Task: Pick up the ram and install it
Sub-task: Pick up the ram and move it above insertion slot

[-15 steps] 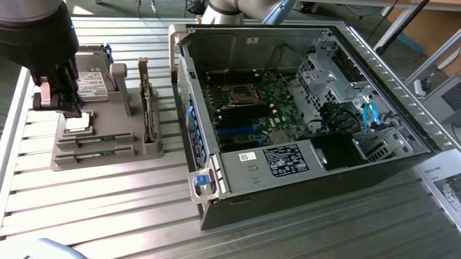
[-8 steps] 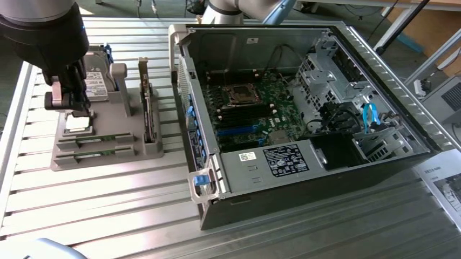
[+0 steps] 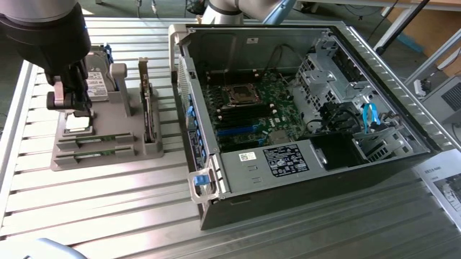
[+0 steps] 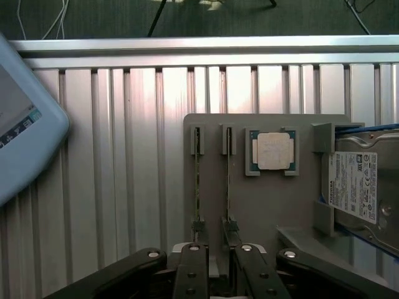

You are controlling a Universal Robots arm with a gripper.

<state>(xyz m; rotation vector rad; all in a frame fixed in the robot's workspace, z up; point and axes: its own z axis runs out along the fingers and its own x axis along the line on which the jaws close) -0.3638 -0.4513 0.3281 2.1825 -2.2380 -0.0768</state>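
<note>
Exterior view: the black two-finger gripper (image 3: 72, 110) hangs over the flat grey plastic holder (image 3: 148, 151) on the ribbed metal table (image 3: 108, 205), beside the open black computer case (image 3: 288, 108).

Wrist view: the fingers (image 4: 190, 274) stand apart, holding nothing. The ram (image 4: 227, 187), a long thin green circuit-board stick, sits edge-up in a holder slot near them, beside a square silver processor (image 4: 272, 151).

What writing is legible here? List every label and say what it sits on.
None can be read.
White label on the hard drive: print and barcode, too small.
Black label on the power supply: blurred.
White sticker beside it: blurred.
Printed sheet beside the case: blurred.
</note>
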